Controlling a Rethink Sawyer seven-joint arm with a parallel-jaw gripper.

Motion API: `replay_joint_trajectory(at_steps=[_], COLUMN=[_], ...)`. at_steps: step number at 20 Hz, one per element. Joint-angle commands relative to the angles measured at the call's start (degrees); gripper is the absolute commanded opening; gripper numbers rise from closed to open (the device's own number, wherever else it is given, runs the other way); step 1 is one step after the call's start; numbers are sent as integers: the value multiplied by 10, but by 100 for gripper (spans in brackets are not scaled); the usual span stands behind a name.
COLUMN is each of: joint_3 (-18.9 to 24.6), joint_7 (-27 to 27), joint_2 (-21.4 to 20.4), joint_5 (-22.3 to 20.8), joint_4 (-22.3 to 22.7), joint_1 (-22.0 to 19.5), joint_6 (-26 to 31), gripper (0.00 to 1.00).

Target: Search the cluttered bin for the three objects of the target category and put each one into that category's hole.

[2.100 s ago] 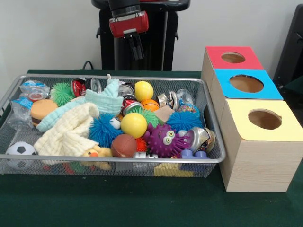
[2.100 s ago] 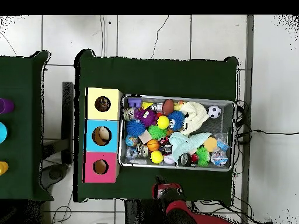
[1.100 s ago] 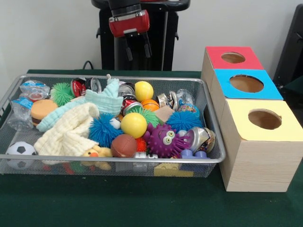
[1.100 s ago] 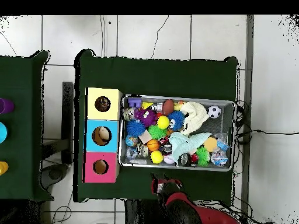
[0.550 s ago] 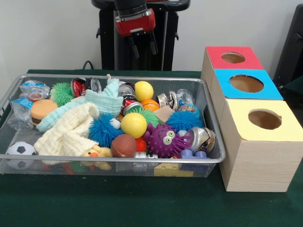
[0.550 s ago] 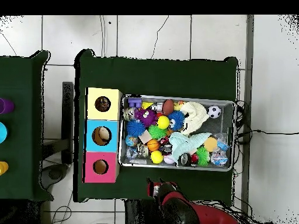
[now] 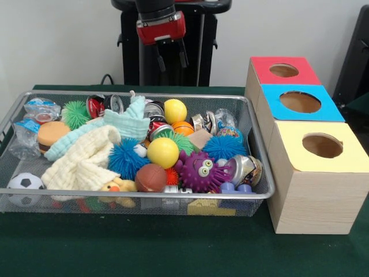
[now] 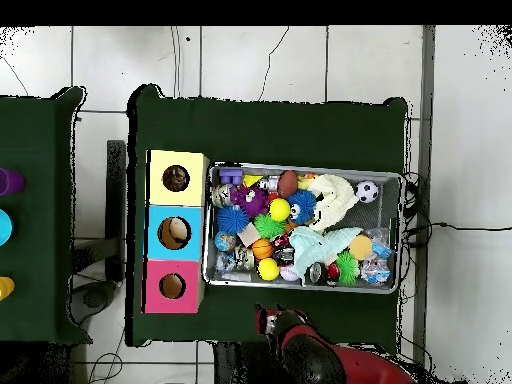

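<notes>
The silver wire-mesh bin [image 7: 69,94] lies on the green table, packed with toys. In it are two yellow balls [image 7: 163,152], blue spiky balls [image 7: 125,158], a purple spiky toy with eyes [image 7: 200,170], a soccer ball [image 7: 24,183], a brown football [image 7: 151,177], crushed cans [image 7: 113,104] and pale cloths [image 7: 86,158]. Three wooden boxes stand beside it, each with a round hole: red top [image 7: 284,70], blue top [image 7: 300,102], yellow top [image 7: 322,145]. My gripper [image 7: 173,67] hangs open and empty beyond the bin's far edge. In the overhead view it [image 8: 268,320] is below the bin [image 8: 300,167].
The robot's black pedestal [image 7: 167,46] stands behind the bin. In the overhead view the boxes [image 8: 173,232] are left of the bin. A second green table [image 8: 40,200] lies at the far left, with coloured things at its edge. Cables run over the tiled floor.
</notes>
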Motion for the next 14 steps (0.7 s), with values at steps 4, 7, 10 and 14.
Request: replay_joint_trajectory(at_steps=[4, 7, 10, 14], joint_3=[60, 62, 62, 65], joint_7=[54, 49, 48, 41], joint_2=[-7, -1, 5, 5], joint_5=[44, 44, 48, 50], joint_4=[-116, -126, -136, -147], joint_1=[-26, -31, -33, -40], joint_6=[86, 91, 100, 116], gripper=[100, 100, 100, 100])
